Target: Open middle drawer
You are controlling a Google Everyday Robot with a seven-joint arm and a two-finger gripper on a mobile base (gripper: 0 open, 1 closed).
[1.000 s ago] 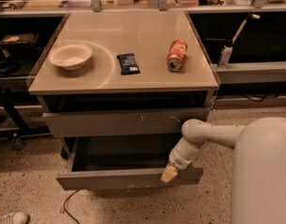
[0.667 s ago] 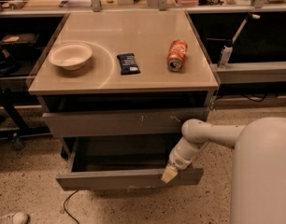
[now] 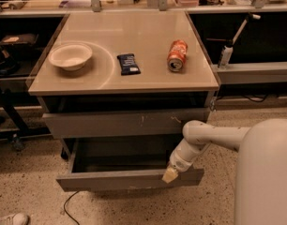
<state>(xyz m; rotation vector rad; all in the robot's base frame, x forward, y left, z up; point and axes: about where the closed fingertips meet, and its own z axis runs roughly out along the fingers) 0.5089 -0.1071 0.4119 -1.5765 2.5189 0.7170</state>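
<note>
The middle drawer (image 3: 110,180) is a wide, shallow grey drawer. It stands pulled out, with its dark inside showing behind the flat front. Tiny pale chips mark the front's lower edge. My gripper (image 3: 169,175) reaches down from the white arm (image 3: 204,137) on the right. Its pale tip is at the top edge of the drawer front, near the right end. Above it, the taller grey front with white scratch marks (image 3: 124,123) is also slightly out. The third front is hidden under the open drawer.
On the beige cabinet top (image 3: 134,78) lie a pale bowl (image 3: 70,56), a dark snack packet (image 3: 128,63) and an orange can (image 3: 177,56) on its side. Dark shelving stands left and right. A cable (image 3: 68,205) and a shoe (image 3: 12,218) lie on the speckled floor.
</note>
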